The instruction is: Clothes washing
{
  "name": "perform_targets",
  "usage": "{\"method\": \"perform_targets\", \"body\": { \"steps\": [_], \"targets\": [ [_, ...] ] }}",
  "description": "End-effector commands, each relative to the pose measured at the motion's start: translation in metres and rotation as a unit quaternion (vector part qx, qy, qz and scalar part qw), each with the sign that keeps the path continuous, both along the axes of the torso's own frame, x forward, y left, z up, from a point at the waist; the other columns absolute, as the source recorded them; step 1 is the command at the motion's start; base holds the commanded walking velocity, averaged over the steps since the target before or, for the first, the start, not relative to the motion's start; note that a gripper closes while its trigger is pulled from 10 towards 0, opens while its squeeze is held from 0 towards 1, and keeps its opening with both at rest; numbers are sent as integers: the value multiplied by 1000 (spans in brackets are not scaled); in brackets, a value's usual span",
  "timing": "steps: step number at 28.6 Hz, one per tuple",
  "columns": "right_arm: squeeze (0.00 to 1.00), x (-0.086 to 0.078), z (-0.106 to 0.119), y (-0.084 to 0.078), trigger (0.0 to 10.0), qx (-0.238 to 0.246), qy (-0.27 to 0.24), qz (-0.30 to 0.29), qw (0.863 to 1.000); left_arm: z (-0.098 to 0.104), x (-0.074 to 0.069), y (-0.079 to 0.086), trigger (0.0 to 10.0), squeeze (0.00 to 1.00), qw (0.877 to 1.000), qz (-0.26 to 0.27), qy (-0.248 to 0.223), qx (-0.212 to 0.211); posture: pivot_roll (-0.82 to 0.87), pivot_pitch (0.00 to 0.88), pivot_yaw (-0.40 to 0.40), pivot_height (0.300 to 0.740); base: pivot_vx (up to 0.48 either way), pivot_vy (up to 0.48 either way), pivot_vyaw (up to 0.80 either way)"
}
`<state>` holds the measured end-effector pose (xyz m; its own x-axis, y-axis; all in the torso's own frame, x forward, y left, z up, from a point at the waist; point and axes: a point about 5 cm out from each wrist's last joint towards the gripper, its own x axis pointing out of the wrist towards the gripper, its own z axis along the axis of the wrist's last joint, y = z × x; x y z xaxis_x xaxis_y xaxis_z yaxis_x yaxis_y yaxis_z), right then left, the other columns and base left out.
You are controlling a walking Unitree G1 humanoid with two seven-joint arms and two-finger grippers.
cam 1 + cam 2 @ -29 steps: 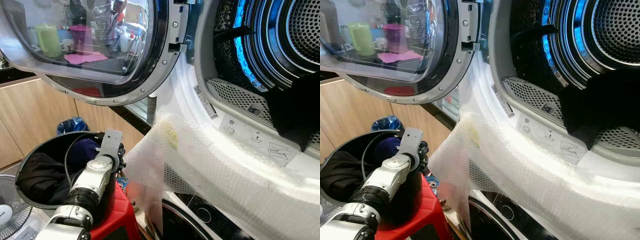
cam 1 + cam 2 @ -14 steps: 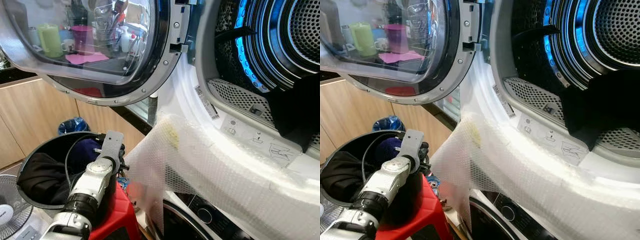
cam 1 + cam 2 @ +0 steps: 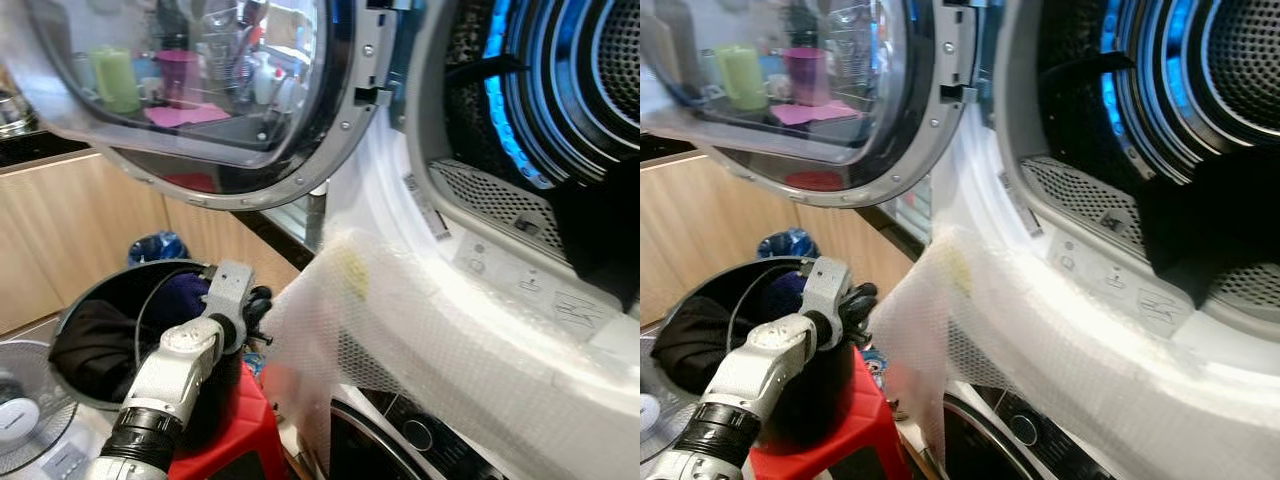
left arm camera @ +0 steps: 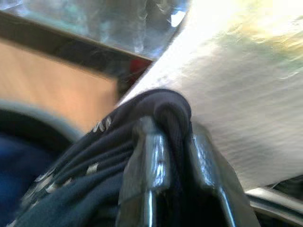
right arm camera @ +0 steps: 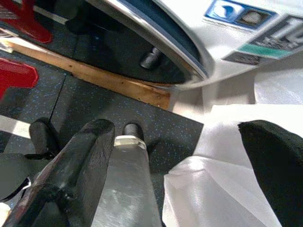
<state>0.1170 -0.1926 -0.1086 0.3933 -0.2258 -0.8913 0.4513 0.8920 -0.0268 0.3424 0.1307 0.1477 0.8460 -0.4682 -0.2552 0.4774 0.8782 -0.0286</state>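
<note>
While pinching dark garment (image 4: 142,142) — left fingers (image 4: 151,165) nr basket rim (image 3: 90,300).

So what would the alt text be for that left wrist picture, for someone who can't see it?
Close-up of the left gripper, its two fingers pinching a fold of dark navy garment with pale flecks. Behind it lie white bubble wrap and a blurred wooden cabinet front.

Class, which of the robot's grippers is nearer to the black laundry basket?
Left. The left gripper sits at the black laundry basket's rim, shut on a dark garment. The right gripper hangs open above the floor, away from it.
</note>
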Motion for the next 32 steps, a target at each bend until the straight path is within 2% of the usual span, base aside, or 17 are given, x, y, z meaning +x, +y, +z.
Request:
{"method": "perform_targets", "body": {
  "steps": [1,6,8,11,14,17,19,20,21,22,23,24,26,28,29,30,32],
  "targets": [
    [0,1,0,0,10000,-2,1,3,1000,23,-11,-37,0,0,992,-118,-21,-41,335,0,-90,740,0,0,0],
    [0,6,1,3,10000,2,-5,5,1000,36,-21,-62,0,0,976,-196,-11,-93,337,0,-85,740,0,0,0],
    [0,8,2,4,10000,3,-9,5,1000,47,-27,-78,0,0,962,-240,-3,-131,333,0,-80,740,0,0,0],
    [0,9,2,4,10000,4,-10,4,1000,52,-31,-90,0,0,952,-272,5,-143,332,0,-77,740,0,0,0],
    [0,9,2,5,10000,6,-11,-1,1000,65,-44,-121,0,0,926,-343,12,-161,322,0,-67,740,0,0,0],
    [0,9,2,6,10000,11,-14,-9,1000,72,-52,-128,0,0,912,-374,12,-165,302,0,-51,740,0,0,0],
    [0,10,2,6,10000,13,-16,-15,1000,73,-54,-128,0,0,911,-379,15,-162,296,0,-46,740,0,0,0],
    [0,9,2,6,10000,13,-17,-19,1000,71,-51,-125,0,0,919,-360,20,-160,291,0,-44,740,0,0,0],
    [0,9,2,6,10000,14,-17,-22,1000,63,-39,-116,0,0,944,-287,36,-161,291,0,-44,740,0,0,0],
    [0,9,2,6,10000,14,-17,-22,1000,63,-39,-116,0,0,944,-287,36,-161,291,0,-44,740,0,0,0],
    [0,7,1,6,10000,14,-16,-24,999,51,-21,-100,0,0,971,-175,50,-154,300,0,-49,740,0,0,0],
    [0,5,1,6,10000,14,-13,-24,1000,42,-11,-87,0,0,981,-106,64,-151,303,0,-52,740,0,0,0],
    [0,2,0,6,10000,14,-9,-21,1000,22,1,-54,0,0,983,27,93,-154,309,0,-58,740,0,0,0],
    [0,0,-1,6,10000,15,-6,-19,1000,-1,3,-9,0,0,965,183,118,-149,311,0,-57,740,0,0,0],
    [0,0,-1,6,10000,15,-5,-19,1000,-15,0,18,0,0,942,272,130,-150,310,0,-57,740,0,0,0],
    [0,0,-1,6,10000,15,-5,-19,1000,-15,0,18,0,0,942,272,130,-150,310,0,-57,740,0,0,0],
    [0,-1,-1,5,10000,14,-5,-19,1000,-38,-16,64,0,0,892,399,152,-148,318,0,-62,740,0,0,0]
  ]
}}
